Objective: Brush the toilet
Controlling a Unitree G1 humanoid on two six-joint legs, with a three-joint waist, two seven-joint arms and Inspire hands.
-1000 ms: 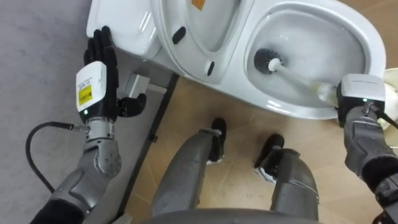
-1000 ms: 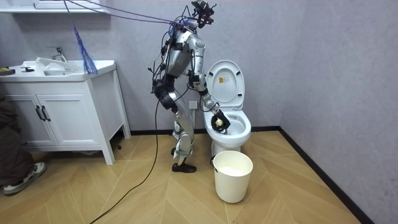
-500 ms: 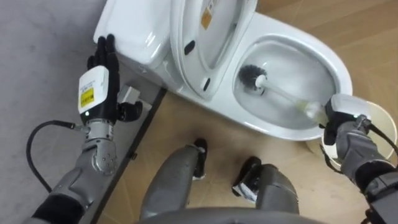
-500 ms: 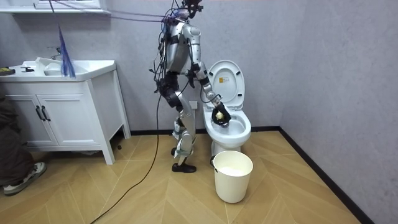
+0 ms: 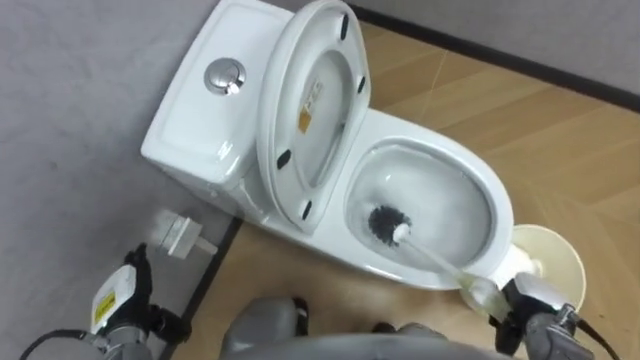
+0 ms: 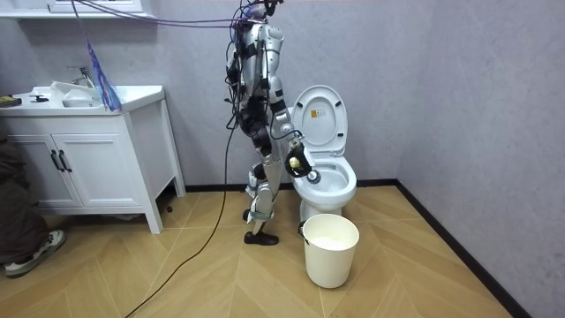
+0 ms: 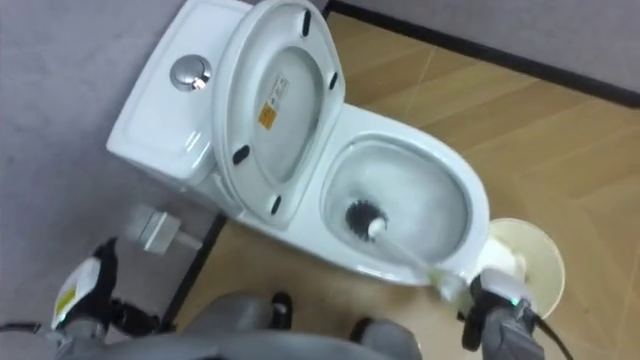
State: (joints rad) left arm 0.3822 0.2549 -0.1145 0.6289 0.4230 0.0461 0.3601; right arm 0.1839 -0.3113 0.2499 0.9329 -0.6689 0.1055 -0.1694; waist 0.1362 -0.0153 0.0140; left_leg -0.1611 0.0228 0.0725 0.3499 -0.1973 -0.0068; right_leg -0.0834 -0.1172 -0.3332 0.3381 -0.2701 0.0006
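White porcelain toilet (image 5: pixel 420 135) sits against the grey wall, lid (image 5: pixel 315 110) & seat tipped up against the tank (image 5: pixel 195 125), round chrome flush button (image 5: pixel 225 75) on the tank top. The robot stands upright right at the toilet, on the room view's left of it, facing the bowl.

The toilet brush (image 5: pixel 425 255) is in the bowl: dark bristle head low down nr the middle of the basin, pale handle slanting up & out over the front rim. The right hand (image 5: pixel 535 300) is just past that rim w/ its fingers curled round the handle's end. The left hand (image 5: pixel 118 300) hangs down by the tank side of the toilet, close to the wall, touching nothing; fingers look straight, though not much of them can be seen.

A cream bucket (image 5: pixel 555 255) stands on the wood floor (image 5: pixel 520 130) just in front of the toilet, nearly touching the bowl's front. A small grey wall fitting (image 5: pixel 175 235) sits low beside the tank. Well off from the toilet, to the room view's left, is a white sink cabinet (image 6: pixel 88 168), & a person's leg (image 6: pixel 18 221) shows at that edge.
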